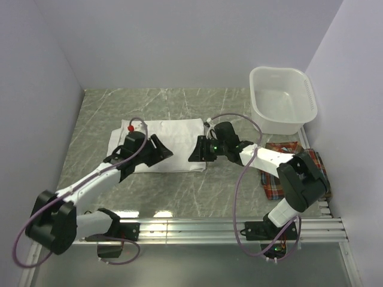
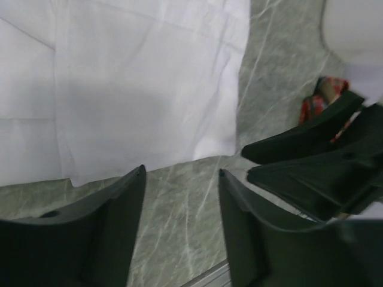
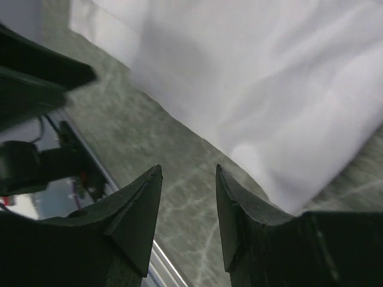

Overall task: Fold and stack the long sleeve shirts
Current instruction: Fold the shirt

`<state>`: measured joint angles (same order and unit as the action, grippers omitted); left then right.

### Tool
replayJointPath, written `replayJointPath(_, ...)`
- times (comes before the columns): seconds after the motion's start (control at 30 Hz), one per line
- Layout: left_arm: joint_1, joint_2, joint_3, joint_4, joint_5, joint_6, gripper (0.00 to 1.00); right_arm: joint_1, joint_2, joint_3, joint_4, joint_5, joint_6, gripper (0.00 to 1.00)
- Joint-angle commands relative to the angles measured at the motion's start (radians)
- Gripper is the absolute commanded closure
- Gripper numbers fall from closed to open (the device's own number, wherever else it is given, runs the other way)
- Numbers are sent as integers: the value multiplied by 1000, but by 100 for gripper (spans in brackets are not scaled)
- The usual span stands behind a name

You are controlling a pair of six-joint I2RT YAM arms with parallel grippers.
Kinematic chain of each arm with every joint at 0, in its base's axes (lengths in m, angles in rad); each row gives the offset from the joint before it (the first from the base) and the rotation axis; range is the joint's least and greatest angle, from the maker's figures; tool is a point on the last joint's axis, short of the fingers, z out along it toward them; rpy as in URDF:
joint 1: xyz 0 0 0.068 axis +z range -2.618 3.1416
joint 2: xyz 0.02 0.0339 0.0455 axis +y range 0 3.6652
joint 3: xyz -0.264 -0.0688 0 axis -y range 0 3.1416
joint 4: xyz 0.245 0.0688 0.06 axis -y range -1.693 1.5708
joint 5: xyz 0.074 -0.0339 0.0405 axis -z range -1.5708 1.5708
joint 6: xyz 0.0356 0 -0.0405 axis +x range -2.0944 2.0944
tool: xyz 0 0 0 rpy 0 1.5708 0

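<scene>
Both arms stretched inward over the table [image 1: 179, 107]. The left gripper [image 2: 182, 170] and right gripper [image 3: 189, 168] faced each other, jaws apart and empty, above the white shirt [image 1: 173, 133] mid-table. The plaid shirt [image 1: 276, 186] lay far right.

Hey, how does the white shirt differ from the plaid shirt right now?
The white shirt is plain; the plaid shirt is red, orange and dark checked. The white shirt lies flat mid-table as a neat rectangle; the plaid shirt sits partly hidden at the right edge. Both rest on the table.
</scene>
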<state>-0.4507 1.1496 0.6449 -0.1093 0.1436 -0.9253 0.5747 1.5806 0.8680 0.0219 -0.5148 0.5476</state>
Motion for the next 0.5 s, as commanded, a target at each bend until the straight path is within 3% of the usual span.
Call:
replayJointPath(0.0,-25,97,31,132,27,12,45,-19,35,-15,263,-91,132,52)
replayJointPath(0.2,-25,235,45,132,2,29,69,-24,157,-15,366,-152,190,53)
replayJointPath(0.47,-22,323,-37,157,-65,11,82,-78,306,-113,478,-195,216,58)
